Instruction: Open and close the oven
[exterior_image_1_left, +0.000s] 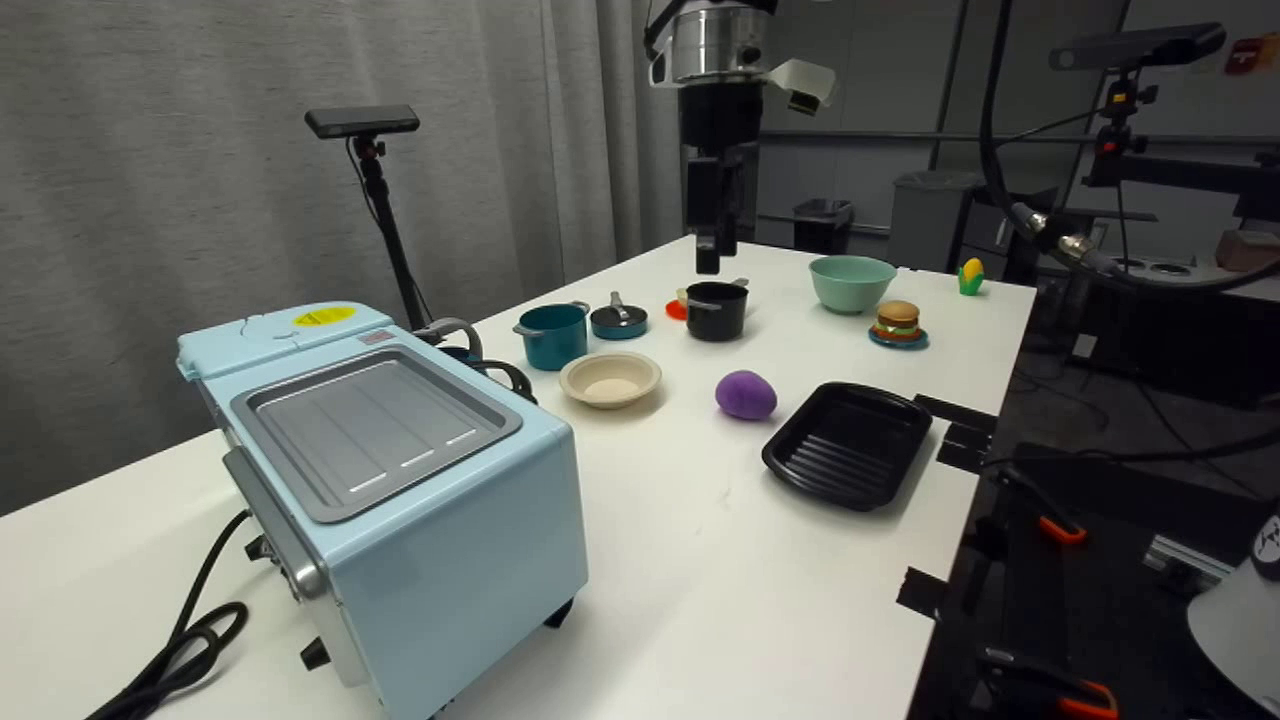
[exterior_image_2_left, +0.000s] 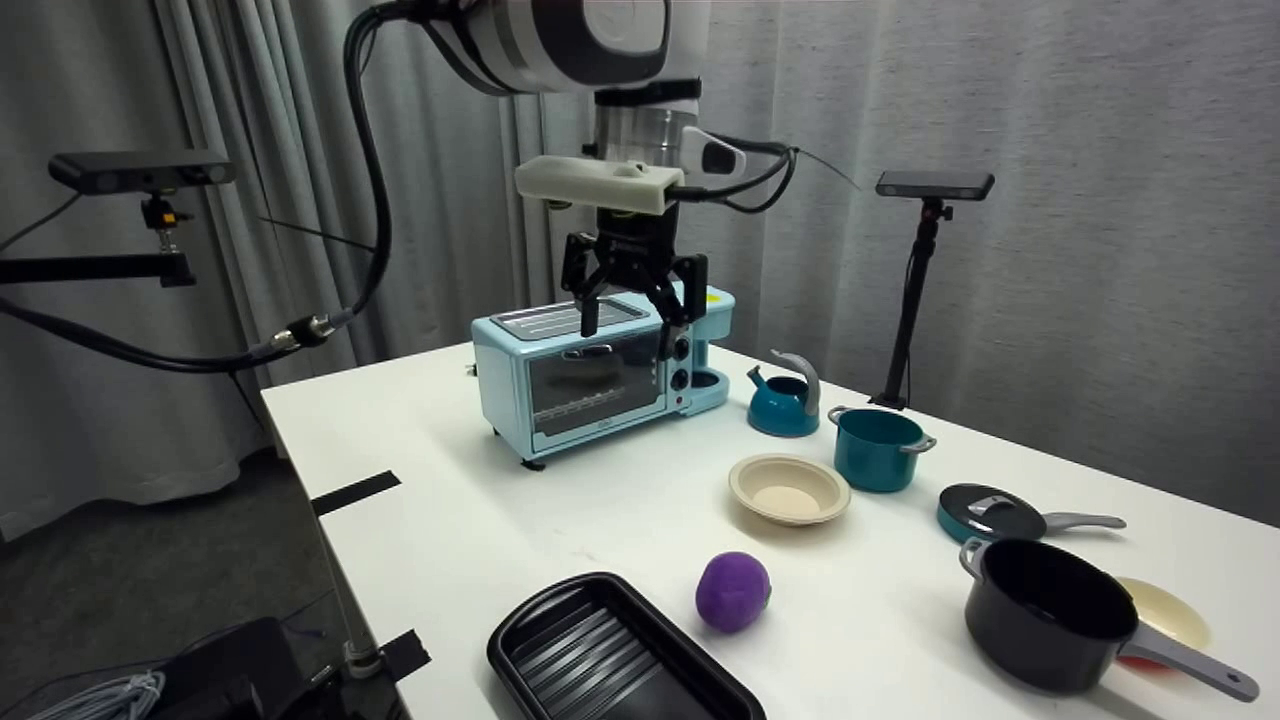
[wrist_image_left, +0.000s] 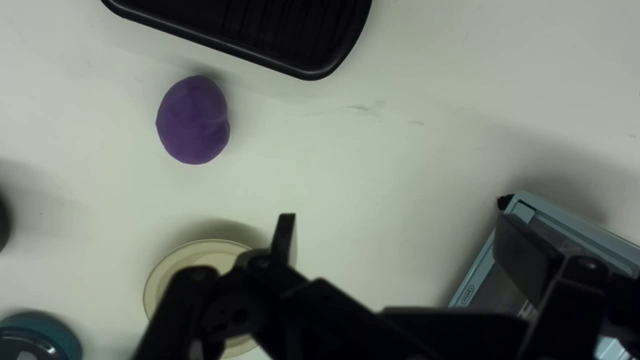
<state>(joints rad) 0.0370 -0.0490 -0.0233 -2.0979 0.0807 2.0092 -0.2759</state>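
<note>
The pale blue oven (exterior_image_1_left: 480, 570) stands at the near left of the table in an exterior view, its door side turned away there. In an exterior view its front shows the oven (exterior_image_2_left: 505, 390) with its glass door (exterior_image_2_left: 585, 392) upright and shut, a handle along the top and knobs at the right. My gripper (exterior_image_2_left: 628, 338) points down with fingers apart and nothing between them, overlapping the oven in that view. It also hangs above the table in an exterior view (exterior_image_1_left: 715, 255). In the wrist view the open gripper (wrist_image_left: 395, 225) has its right finger overlapping part of the oven (wrist_image_left: 477, 277).
A black ridged tray (exterior_image_1_left: 850, 445), purple toy (exterior_image_1_left: 746, 395) and beige bowl (exterior_image_1_left: 611, 380) lie before the oven. A teal kettle (exterior_image_2_left: 783, 405), teal pot (exterior_image_2_left: 876, 450), lidded pan (exterior_image_2_left: 990, 513) and black pot (exterior_image_2_left: 1045, 615) stand along one side. A black cord (exterior_image_1_left: 205, 640) trails behind the oven.
</note>
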